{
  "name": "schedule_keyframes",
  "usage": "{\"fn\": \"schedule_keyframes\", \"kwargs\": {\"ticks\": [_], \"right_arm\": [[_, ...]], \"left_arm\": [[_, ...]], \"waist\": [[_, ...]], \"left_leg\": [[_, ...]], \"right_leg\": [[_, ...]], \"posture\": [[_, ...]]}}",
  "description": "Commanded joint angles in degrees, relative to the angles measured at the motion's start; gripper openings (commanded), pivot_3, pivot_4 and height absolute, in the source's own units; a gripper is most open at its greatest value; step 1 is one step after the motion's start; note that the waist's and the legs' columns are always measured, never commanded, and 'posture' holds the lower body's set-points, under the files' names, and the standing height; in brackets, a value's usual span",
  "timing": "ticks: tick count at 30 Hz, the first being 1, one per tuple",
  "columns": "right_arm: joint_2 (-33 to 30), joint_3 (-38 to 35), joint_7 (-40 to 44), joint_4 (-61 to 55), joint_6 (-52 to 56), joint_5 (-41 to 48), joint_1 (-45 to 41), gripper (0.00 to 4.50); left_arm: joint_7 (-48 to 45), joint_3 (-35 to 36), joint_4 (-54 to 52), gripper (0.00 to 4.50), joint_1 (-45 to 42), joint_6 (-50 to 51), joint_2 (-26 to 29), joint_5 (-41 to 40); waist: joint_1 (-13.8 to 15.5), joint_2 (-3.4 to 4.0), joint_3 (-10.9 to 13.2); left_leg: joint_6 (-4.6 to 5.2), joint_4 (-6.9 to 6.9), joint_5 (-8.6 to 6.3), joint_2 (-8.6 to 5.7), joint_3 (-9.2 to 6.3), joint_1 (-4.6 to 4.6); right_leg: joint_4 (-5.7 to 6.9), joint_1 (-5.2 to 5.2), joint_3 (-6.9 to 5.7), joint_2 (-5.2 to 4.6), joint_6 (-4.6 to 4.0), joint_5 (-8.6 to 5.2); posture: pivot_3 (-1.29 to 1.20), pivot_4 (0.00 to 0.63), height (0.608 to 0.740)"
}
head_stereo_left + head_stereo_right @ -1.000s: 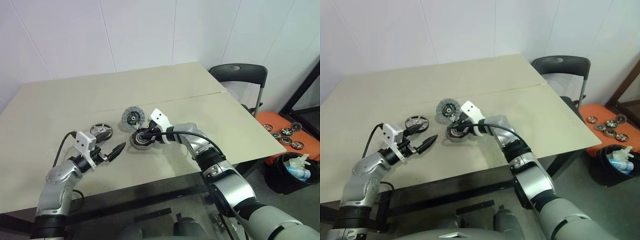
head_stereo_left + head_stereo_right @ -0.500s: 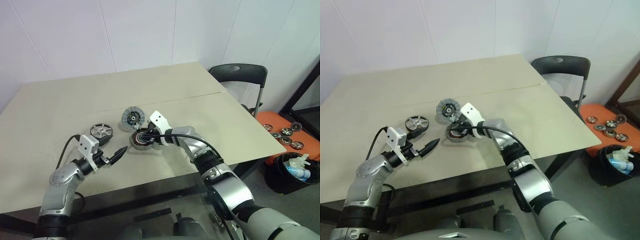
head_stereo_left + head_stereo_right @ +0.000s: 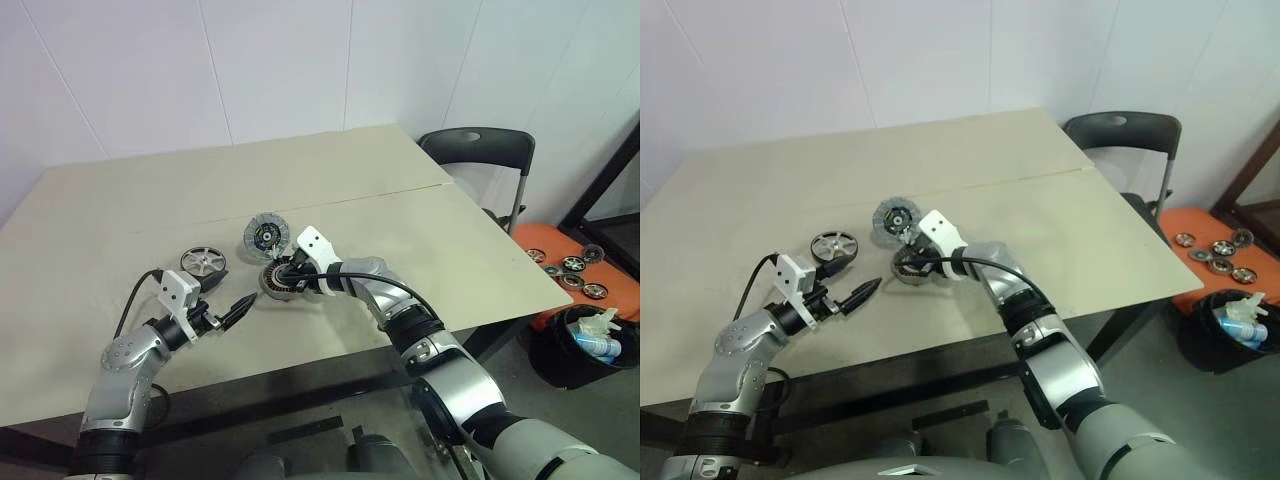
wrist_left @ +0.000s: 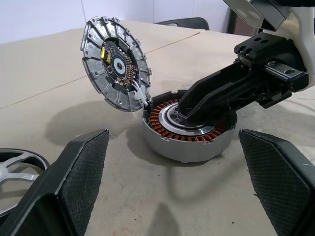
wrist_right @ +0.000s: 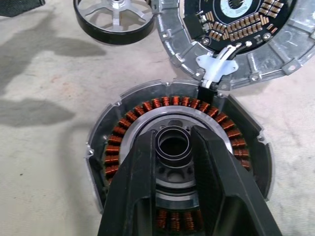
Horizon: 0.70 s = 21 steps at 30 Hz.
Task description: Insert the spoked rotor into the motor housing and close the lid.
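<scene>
Motor housing (image 3: pixel 284 281): on the table, lid (image 3: pixel 264 234) hinged open and tilted up just behind it.
Rotor (image 3: pixel 203 262): flat on the table, left of the housing, not yet inserted.
Right gripper (image 5: pixel 173 147): narrow, fingers straddling the housing's centre hub.
Left gripper (image 3: pixel 238 304): wide, empty, near the housing's left.
Risk: the right fingers may drag the housing or knock the propped lid shut.

bench (image 3: pixel 120 215): beige, two joined tops
chair (image 3: pixel 478 150): black, at far right corner
bin (image 3: pixel 590 345): black, on floor, right
mat (image 3: pixel 560 262): orange, small metal parts on it
</scene>
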Motion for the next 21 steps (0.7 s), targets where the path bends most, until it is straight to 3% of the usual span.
{"fn": "schedule_keyframes", "kwargs": {"ticks": [1,16,21], "right_arm": [[0.00,-0.09,-0.79,0.14,-1.41,-0.43,-1.08,0.67],[0.03,0.14,-0.86,1.23,-1.64,-0.64,-1.24,0.67],[0.57,-1.11,-1.15,1.83,-1.94,0.34,-1.40,2.31]], "left_arm": [[0.32,-0.04,-2.25,4.50,-0.91,-0.05,0.17,-0.04],[1.19,-0.50,-4.25,4.50,-0.86,1.26,-0.03,-0.07],[1.45,-0.46,-4.77,4.50,-0.95,1.74,0.01,0.02]], "waist": [[0.00,0.00,0.00],[0.00,0.00,0.00],[-0.01,-0.01,-0.01]], "left_leg": [[0.00,0.00,0.00,0.00,0.00,0.00],[0.00,0.00,0.00,0.00,0.00,0.01],[0.00,0.00,0.00,0.00,0.00,0.03]], "right_leg": [[0.00,0.00,0.00,0.00,0.00,0.00],[0.00,0.01,0.00,0.00,0.00,0.00],[0.00,0.03,0.00,0.00,-0.01,0.00]], "posture": [[0.00,0.000,0.740],[0.00,0.000,0.740],[0.00,0.000,0.740]]}}
